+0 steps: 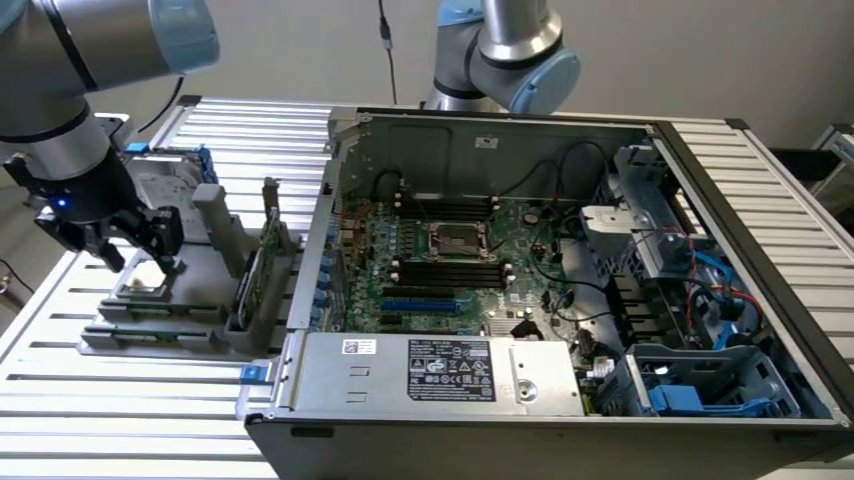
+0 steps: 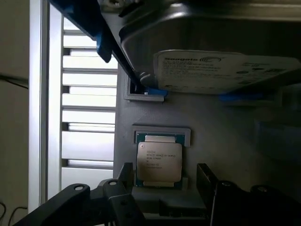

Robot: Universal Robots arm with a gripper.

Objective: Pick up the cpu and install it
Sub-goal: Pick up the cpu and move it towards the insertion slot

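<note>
Black fingers of the gripper stand spread wide with nothing between them but air. In the wrist view they flank the cpu, one to each side, close to its edges but not gripping it. The cpu lies flat, its pale metal top up and its green border showing, seated in a shallow framed pocket of a grey holder. In the exterior view the gripper hangs pointing down from the arm at the exterior view's left, directly over the cpu and just above it. On the same holder, just beyond the cpu, a silver drive with a white label sits in a blue bracket. The holder rests on a slatted metal table. To the exterior view's right of the holder, an open computer case lies on the table with its board exposed. The metal-framed socket sits near the middle of that board between rows of black slots, well apart from the cpu and the gripper.
</note>
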